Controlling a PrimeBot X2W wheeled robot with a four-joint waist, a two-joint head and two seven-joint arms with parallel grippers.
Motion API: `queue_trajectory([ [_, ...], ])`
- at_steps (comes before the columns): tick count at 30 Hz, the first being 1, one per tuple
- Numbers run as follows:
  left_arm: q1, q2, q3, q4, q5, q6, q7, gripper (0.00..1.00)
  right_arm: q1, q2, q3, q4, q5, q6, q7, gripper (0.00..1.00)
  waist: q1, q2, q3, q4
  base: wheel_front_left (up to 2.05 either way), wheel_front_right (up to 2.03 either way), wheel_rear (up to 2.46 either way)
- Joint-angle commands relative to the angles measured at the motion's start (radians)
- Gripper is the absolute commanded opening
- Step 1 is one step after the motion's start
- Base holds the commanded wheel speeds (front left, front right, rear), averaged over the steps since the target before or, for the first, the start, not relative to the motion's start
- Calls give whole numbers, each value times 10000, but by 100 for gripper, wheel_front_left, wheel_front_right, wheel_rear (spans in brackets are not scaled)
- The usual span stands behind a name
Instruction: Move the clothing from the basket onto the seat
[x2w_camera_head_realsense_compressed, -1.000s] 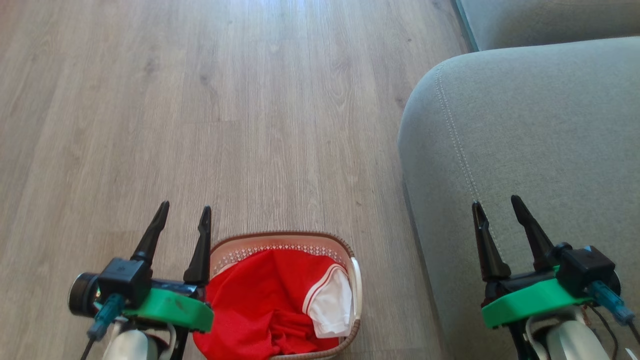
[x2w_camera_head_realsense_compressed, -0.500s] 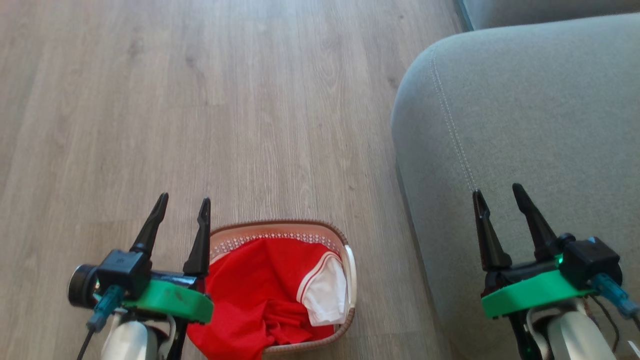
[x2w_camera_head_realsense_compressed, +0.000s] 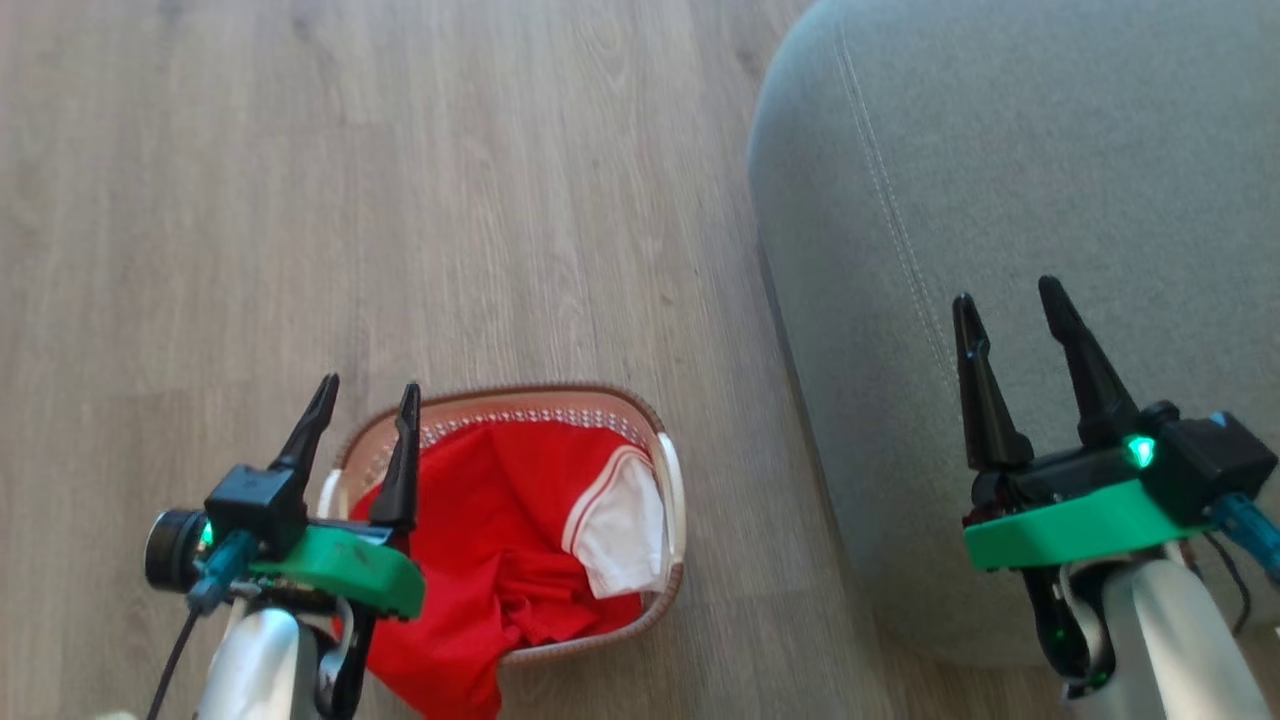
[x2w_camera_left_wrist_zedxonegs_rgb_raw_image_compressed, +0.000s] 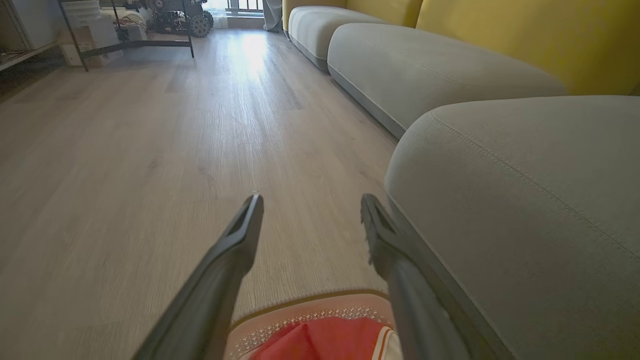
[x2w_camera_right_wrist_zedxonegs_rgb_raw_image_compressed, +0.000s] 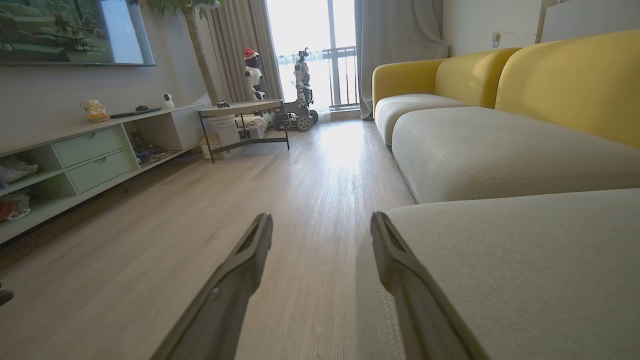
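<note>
The red clothing (x2w_camera_head_realsense_compressed: 500, 520) with a white panel lies heaped in the cream basket (x2w_camera_head_realsense_compressed: 640, 412) on the floor, one red end spilling over the near rim. In the left wrist view a strip of the clothing (x2w_camera_left_wrist_zedxonegs_rgb_raw_image_compressed: 330, 340) and the basket (x2w_camera_left_wrist_zedxonegs_rgb_raw_image_compressed: 310, 306) show at the bottom. My left gripper (x2w_camera_head_realsense_compressed: 365, 385) (x2w_camera_left_wrist_zedxonegs_rgb_raw_image_compressed: 307, 200) hovers open over the basket's left edge, holding nothing. My right gripper (x2w_camera_head_realsense_compressed: 1005, 290) (x2w_camera_right_wrist_zedxonegs_rgb_raw_image_compressed: 322, 217) stands open above the grey-green seat (x2w_camera_head_realsense_compressed: 1050, 180) (x2w_camera_left_wrist_zedxonegs_rgb_raw_image_compressed: 525, 200) (x2w_camera_right_wrist_zedxonegs_rgb_raw_image_compressed: 500, 260), near its left edge.
Pale wood floor (x2w_camera_head_realsense_compressed: 350, 200) stretches ahead and left. More sofa cushions (x2w_camera_right_wrist_zedxonegs_rgb_raw_image_compressed: 480, 145) with yellow backrests (x2w_camera_right_wrist_zedxonegs_rgb_raw_image_compressed: 575, 80) run along the right. A low TV shelf (x2w_camera_right_wrist_zedxonegs_rgb_raw_image_compressed: 90, 155), a small table (x2w_camera_right_wrist_zedxonegs_rgb_raw_image_compressed: 245, 112) and other robots by the window (x2w_camera_right_wrist_zedxonegs_rgb_raw_image_compressed: 302, 85) stand far off.
The head camera has tilted down, so basket and seat sit higher and nearer in the picture. The right gripper stands higher in the view. Both grippers stay open.
</note>
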Motion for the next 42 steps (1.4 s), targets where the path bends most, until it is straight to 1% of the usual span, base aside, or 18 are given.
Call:
queue_trajectory([
  [1,-565,202,334,-76,6,-32,-124,100,-436,-77,218,-434,89,-2,-93,100,-1,0,398,-266,0,0,0],
  [7,-1068,347,225,628,-15,-38,-124,100,-735,-37,265,-652,110,-2,-93,100,-1,0,1011,-573,0,0,0],
  [14,-1851,591,67,1813,-104,-47,-124,100,-1138,2,336,-1029,115,-2,-93,100,-1,0,1868,-943,0,0,0],
  [23,-3141,826,-305,4178,-362,-58,150,100,-1604,73,302,-1609,57,-2,-93,100,-1,0,2990,-1160,0,0,0],
  [32,-4846,966,-1233,7055,-1116,-61,845,100,-2234,172,399,-2259,-82,-2,-93,100,-1,0,4321,-1286,0,0,0],
  [38,-5923,1088,-1803,8333,-1583,-62,1396,100,-2609,188,373,-2713,-176,-2,-93,100,-1,0,5123,-1399,0,0,0],
  [42,-6531,1192,-2106,8932,-1826,-62,1685,100,-2806,205,386,-2979,-219,-2,-93,100,-1,0,5628,-1515,0,0,0],
])
